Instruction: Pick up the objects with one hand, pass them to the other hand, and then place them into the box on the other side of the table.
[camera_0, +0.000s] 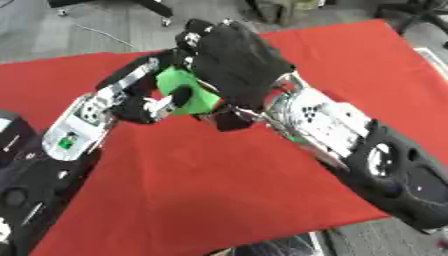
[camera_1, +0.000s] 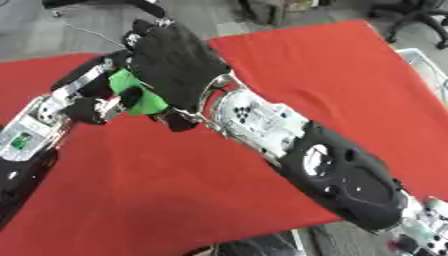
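Your two hands meet above the red tabletop (camera_0: 219, 200), toward its 11 o'clock side. The green block (camera_0: 188, 92) sits between them, off the cloth. Your left hand (camera_0: 144, 107) has its fingers curled round the block from 9 o'clock; your right hand (camera_0: 232, 60) covers it from 1 o'clock, fingers wrapped over it.

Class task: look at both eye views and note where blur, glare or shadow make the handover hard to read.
Left eye view: soft all over; the right hand is a dark, detail-poor mass hiding part of the green object, and the left hand is smeared. Right eye view: equally soft; bright glare on the silver right forearm; red cloth evenly lit, without strong shadows.
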